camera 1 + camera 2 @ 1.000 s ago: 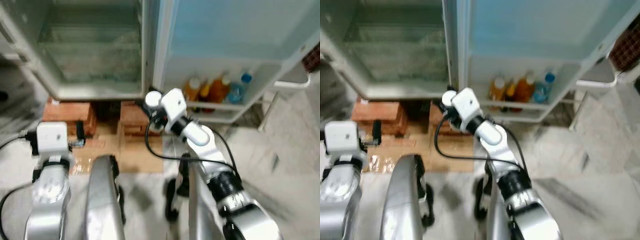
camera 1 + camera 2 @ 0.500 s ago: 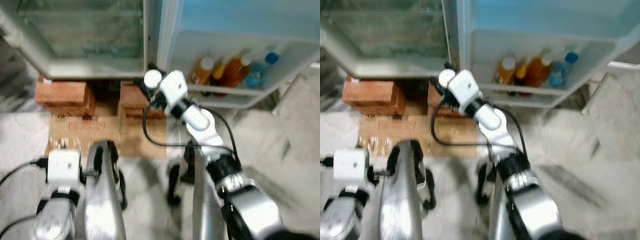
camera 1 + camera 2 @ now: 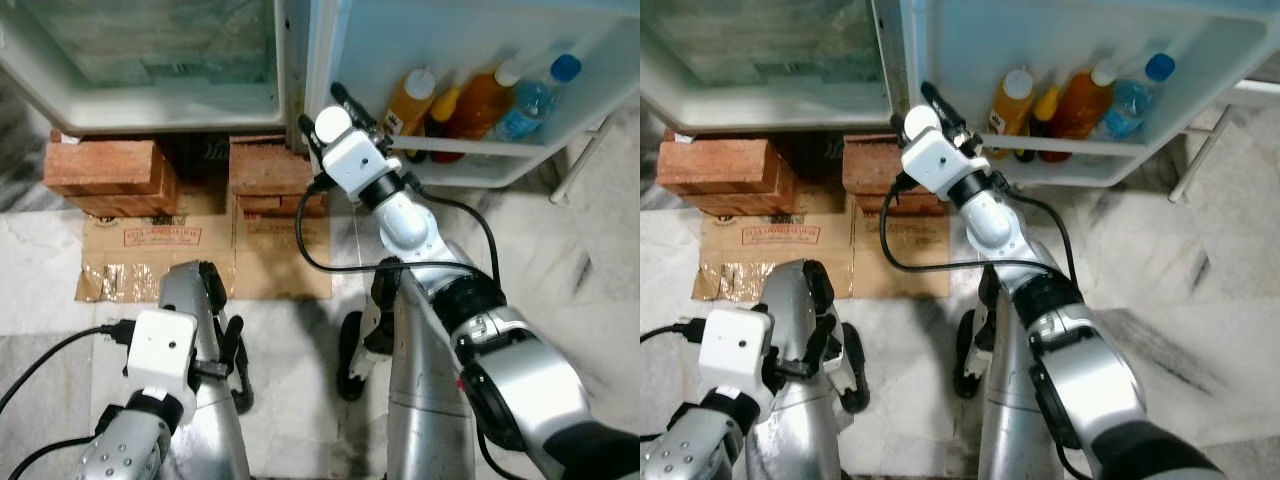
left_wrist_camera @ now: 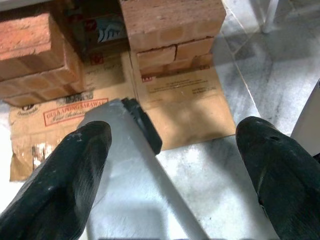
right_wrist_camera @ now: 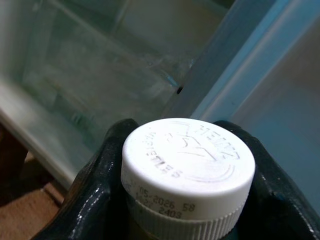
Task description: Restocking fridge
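— What's reading clearly on the white cap?
— "HEINZ" is showing embossed on top, and "05.2026 58" over "2403" is running along its rim.
— And the cardboard on the floor?
— Red print is reading "GULA APONG SARAWAK", though I'm partly guessing at the letters.

My left claw hangs with its fingers spread wide apart, gripping nothing. Between them I see the robot's silver leg, and beyond it flattened cardboard on the marble floor, under brick stacks.
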`<state>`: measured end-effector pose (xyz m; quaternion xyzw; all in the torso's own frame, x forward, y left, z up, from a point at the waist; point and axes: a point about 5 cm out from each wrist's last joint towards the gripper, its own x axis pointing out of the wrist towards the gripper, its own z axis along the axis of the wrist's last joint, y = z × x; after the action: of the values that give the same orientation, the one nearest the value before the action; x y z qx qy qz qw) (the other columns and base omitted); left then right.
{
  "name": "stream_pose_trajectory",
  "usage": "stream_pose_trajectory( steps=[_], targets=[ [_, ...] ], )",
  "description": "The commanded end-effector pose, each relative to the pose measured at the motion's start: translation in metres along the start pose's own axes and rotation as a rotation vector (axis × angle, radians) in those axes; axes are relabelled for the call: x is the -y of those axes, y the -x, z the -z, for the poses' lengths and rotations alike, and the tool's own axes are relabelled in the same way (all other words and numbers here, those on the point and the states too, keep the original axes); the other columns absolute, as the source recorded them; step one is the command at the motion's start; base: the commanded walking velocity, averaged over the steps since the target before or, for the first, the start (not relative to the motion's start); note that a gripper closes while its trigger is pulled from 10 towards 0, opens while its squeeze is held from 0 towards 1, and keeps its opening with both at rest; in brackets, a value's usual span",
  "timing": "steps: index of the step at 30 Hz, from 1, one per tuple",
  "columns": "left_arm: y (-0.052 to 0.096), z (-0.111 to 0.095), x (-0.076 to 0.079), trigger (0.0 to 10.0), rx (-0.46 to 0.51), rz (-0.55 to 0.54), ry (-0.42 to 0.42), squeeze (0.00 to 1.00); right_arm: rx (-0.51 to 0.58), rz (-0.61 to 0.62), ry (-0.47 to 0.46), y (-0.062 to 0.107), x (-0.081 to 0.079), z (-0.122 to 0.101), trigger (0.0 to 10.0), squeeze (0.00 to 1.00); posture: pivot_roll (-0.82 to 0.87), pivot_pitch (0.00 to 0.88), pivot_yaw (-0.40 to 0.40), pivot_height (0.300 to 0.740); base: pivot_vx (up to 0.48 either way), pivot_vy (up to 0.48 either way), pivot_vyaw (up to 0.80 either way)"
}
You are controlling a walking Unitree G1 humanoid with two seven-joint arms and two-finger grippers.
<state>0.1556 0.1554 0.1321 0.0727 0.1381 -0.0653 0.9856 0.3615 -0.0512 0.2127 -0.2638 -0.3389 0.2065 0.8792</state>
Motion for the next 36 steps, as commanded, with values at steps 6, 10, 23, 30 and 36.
stream_pose_trajectory(
  steps=[6,10,23,30,36],
  targets=[
    [0.004,0.002,-0.002,10.0,-0.02,-0.019,-0.018,0.0,0.123,0.206,0.018,-0.027,0.021,-0.027,10.0,0.0,0.26,0.487,-0.022,0.462,0.0,0.0,0.0],
    [0.004,0.001,-0.003,10.0,-0.013,-0.024,-0.023,0.0,0.14,0.234,0.066,-0.029,0.022,-0.029,10.0,0.0,0.27,0.491,-0.019,0.462,0.0,0.0,0.0],
    [0.003,-0.003,-0.005,10.0,0.018,-0.048,-0.033,0.0,0.03,0.427,0.003,-0.022,0.038,-0.012,10.0,0.0,0.29,0.493,-0.019,0.462,0.0,0.0,0.0],
    [0.007,-0.01,-0.005,10.0,0.059,-0.07,-0.038,0.0,-0.053,0.468,-0.11,-0.019,0.027,-0.003,10.0,0.0,0.33,0.508,-0.016,0.462,0.0,0.0,0.0],
    [0.019,-0.016,-0.006,10.0,0.084,-0.088,-0.038,0.0,-0.054,0.472,-0.113,-0.021,0.025,-0.004,10.0,0.0,0.35,0.531,-0.006,0.462,0.0,0.0,0.0]
  ],
)
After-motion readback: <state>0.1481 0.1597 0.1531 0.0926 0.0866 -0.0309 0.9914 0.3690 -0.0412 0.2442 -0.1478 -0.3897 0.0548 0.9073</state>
